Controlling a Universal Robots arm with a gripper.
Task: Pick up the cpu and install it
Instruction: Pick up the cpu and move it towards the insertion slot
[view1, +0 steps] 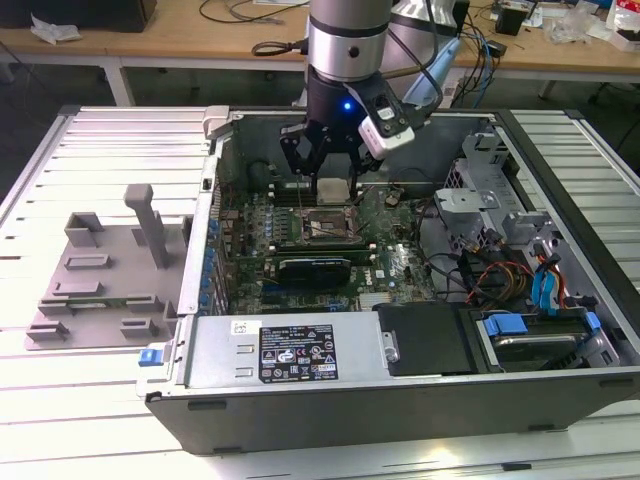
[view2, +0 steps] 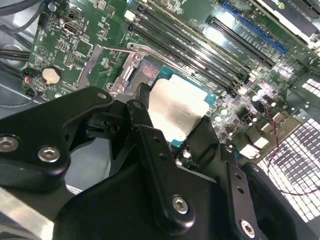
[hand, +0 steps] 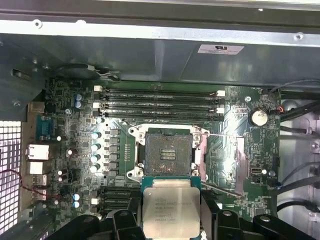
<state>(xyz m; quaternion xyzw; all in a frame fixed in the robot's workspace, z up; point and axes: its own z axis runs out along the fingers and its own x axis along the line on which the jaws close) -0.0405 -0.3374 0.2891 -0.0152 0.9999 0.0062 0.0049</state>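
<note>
Slatted bench (view1: 100, 140) bears open PC case (view1: 400, 412); inside, gripper (view1: 330, 186) jaws clamp cpu (hand: 171, 212) at opposite edges, metal top up, flat, sides parallel w/ empty socket (hand: 167, 155) nearby.

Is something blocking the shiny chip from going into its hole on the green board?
No, nothing visible does. The cpu, held in the jaws, hangs just off the open socket, whose top lies bare.
</note>
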